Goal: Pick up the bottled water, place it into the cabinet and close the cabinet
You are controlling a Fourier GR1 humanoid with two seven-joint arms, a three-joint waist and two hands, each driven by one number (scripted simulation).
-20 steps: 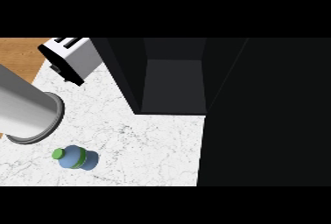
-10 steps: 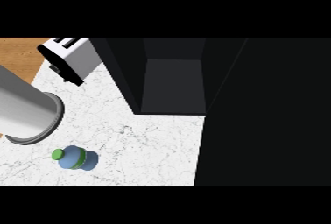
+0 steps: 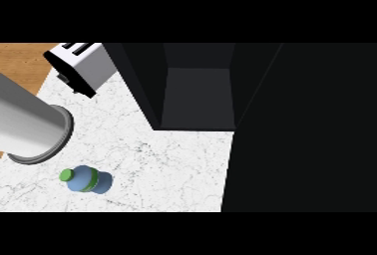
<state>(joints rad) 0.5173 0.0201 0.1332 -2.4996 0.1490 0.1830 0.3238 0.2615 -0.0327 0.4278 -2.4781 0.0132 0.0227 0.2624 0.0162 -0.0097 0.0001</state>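
One water bottle point(image 3: 87, 180) stands near the counter's point(image 3: 169, 164) front edge, beside one open cabinet point(image 3: 197, 97). No hands show.

Bottle point(image 3: 86, 180) front-left on counter point(image 3: 169, 164) — toaster point(image 3: 83, 67) behind, cabinet point(image 3: 199, 94) to right.

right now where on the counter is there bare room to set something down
The widest bare marble lies between the bottled water and the open cabinet. A narrower strip runs between the toaster and the cabinet's left wall. The left side is crowded by the grey canister behind the bottle.
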